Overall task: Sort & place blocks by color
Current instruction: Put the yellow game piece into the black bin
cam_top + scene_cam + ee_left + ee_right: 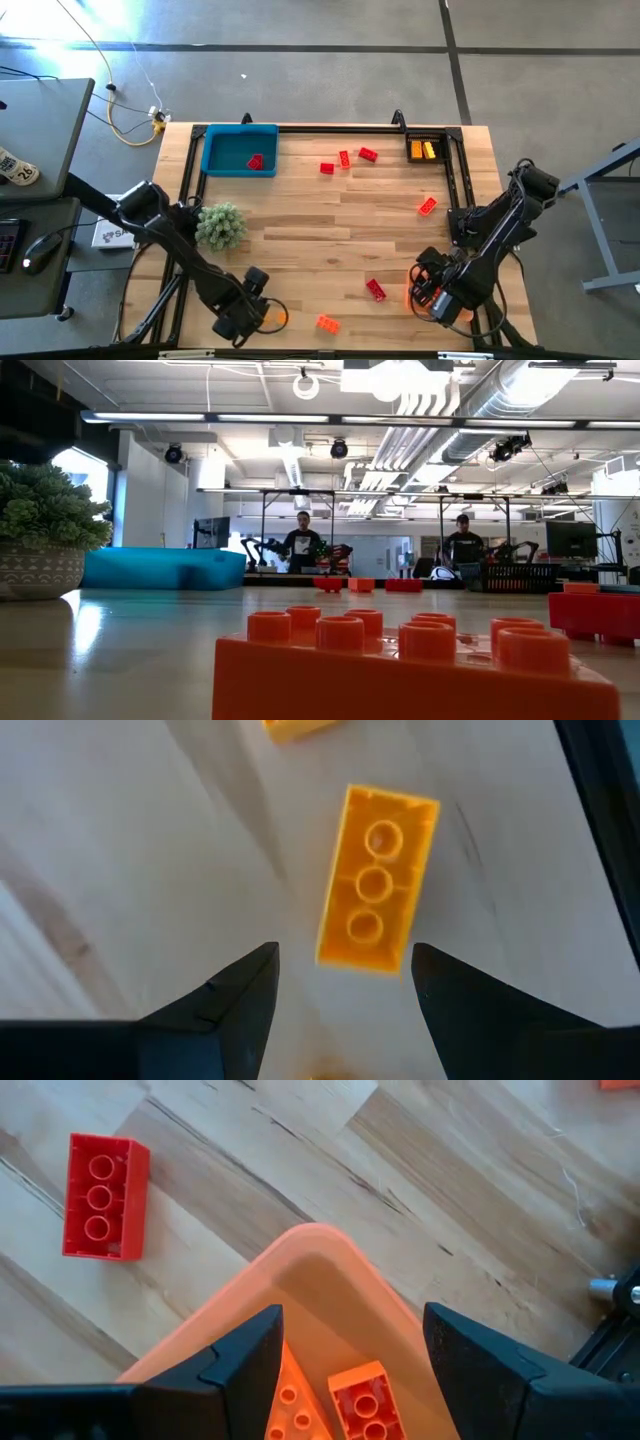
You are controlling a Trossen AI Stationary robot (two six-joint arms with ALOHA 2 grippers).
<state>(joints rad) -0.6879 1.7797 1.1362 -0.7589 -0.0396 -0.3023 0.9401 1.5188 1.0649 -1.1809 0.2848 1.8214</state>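
My left gripper (246, 312) (345, 982) hangs open near the table's near edge. Its fingers point down at a yellow-orange block (376, 880) (276, 318) that lies flat on the wood with three round tubes showing; they stand short of it. My right gripper (434, 292) (350, 1330) is open above an orange tray (330, 1270) (413, 296) that holds an orange block (290, 1405) and a red-orange block (362, 1402). Loose on the table are a red block (102, 1197) (375, 290), an orange block (327, 322) (400, 665), and several red ones at the far side (345, 160).
A blue tray (240, 151) (160, 568) at the far left holds a red block (255, 162). A black tray (425, 148) at the far right holds yellow blocks. A green plant ball (220, 225) stands near the left arm. A red-orange block (427, 206) lies at the right. People stand in the room beyond.
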